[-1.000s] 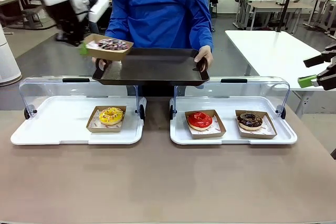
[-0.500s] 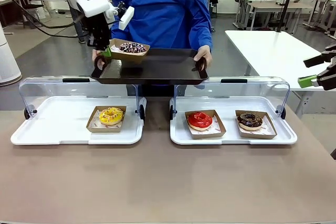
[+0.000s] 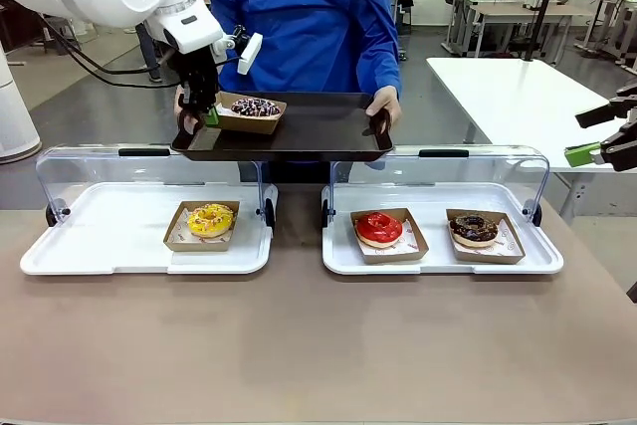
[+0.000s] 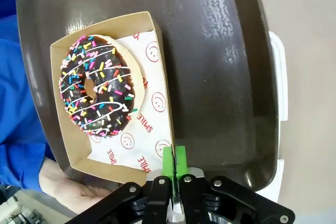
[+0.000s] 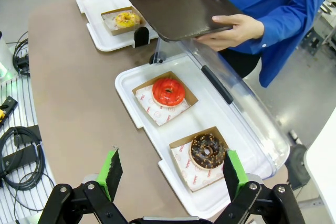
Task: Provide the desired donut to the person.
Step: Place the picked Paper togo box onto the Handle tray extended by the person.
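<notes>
A chocolate donut with coloured sprinkles [image 4: 97, 95] lies in a brown paper box [image 3: 249, 114] that rests on the left part of a dark tray [image 3: 318, 131]. The person in a blue shirt [image 3: 299, 17] holds this tray with both hands [image 3: 386, 106] above the far edge of the table. My left gripper [image 4: 174, 161] is at the box's near corner, its green pads pressed close together on the box wall. At the far right my right gripper [image 5: 172, 177] hangs open and holds nothing.
Two white trays with raised clear lids sit on the table. The left tray [image 3: 100, 246] holds a yellow donut [image 3: 209, 219]. The right tray [image 3: 438, 258] holds a red donut [image 3: 379, 228] and a chocolate donut [image 3: 474, 228]. The table's near half is bare.
My left arm carried the boxed sprinkle donut right and down from beside the dark tray until it rests on it. The right arm has not moved.
</notes>
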{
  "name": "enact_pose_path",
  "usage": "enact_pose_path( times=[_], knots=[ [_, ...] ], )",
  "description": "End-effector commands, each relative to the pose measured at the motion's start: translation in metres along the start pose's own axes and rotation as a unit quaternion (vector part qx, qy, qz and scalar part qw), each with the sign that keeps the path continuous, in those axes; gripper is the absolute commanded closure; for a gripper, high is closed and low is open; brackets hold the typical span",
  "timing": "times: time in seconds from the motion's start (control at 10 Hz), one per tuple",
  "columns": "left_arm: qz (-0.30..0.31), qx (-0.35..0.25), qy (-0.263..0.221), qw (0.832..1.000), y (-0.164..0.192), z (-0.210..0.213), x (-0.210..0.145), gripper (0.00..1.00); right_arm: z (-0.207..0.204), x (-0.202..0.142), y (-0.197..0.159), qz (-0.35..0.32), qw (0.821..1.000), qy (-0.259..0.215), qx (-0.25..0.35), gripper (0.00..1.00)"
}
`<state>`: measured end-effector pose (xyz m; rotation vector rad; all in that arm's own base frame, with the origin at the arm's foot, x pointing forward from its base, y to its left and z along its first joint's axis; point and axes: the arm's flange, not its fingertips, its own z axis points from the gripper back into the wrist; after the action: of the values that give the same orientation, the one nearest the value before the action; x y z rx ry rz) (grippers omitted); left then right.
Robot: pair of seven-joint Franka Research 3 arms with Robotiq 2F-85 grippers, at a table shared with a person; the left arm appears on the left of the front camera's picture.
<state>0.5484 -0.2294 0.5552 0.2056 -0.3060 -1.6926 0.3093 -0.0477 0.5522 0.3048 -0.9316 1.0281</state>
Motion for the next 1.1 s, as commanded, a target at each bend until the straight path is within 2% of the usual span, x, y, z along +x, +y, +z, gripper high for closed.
enact_pose_path(
  times=[0.0, 0.1, 0.2, 0.3, 0.4, 1.0],
  knots=[
    [0.025, 0.0, 0.001, 1.0, 0.0, -0.003, -0.002, 0.39, -0.002, -0.002, 0.0, 0.004, 1.0, -0.008, 0.006, 0.0],
    [0.032, -0.012, -0.004, 0.999, -0.001, -0.002, -0.003, 0.39, -0.002, -0.002, 0.0, 0.004, 1.0, -0.008, 0.006, 0.0],
    [0.042, -0.033, -0.012, 0.999, -0.001, 0.003, -0.004, 0.0, -0.002, -0.002, 0.0, 0.004, 1.0, -0.008, 0.006, 0.0],
    [0.034, -0.037, -0.012, 0.999, -0.002, 0.009, -0.007, 0.36, -0.002, -0.002, 0.0, 0.004, 1.0, -0.008, 0.006, 0.0],
    [0.035, -0.034, -0.017, 0.999, -0.002, 0.014, -0.009, 0.0, -0.002, -0.002, 0.0, 0.004, 1.0, -0.008, 0.006, 0.0],
    [0.041, -0.074, -0.022, 0.996, -0.001, 0.017, -0.013, 0.0, -0.002, -0.002, 0.0, 0.004, 1.0, -0.008, 0.006, 0.0]
  ],
)
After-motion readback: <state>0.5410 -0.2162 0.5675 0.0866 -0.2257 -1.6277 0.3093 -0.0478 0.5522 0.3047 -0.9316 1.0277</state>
